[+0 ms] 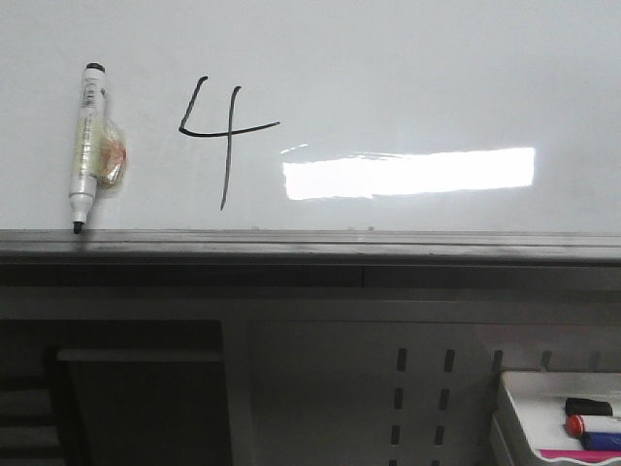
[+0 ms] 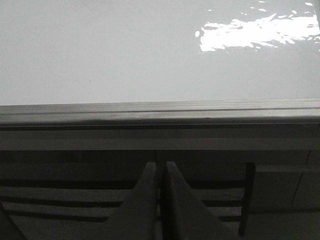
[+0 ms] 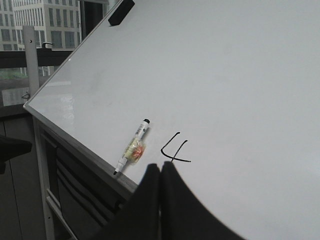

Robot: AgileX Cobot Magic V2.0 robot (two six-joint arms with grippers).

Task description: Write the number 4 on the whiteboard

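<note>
Left claw (image 2: 160, 200) clenched, empty; right claw (image 3: 161, 200) likewise. Number 4 (image 1: 221, 136) complete on whiteboard (image 1: 437, 68); marker (image 1: 85, 146) at its 9 o'clock, tip on rail. Judged light, slippery; grasp mid-barrel.

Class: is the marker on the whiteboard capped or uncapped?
Uncapped. The marker stands with its bare black tip down on the whiteboard's rail; no cap covers it.

Left claw (image 2: 160, 172) pressed closed, empty; right claw (image 3: 160, 175) likewise — fingers together.
</note>
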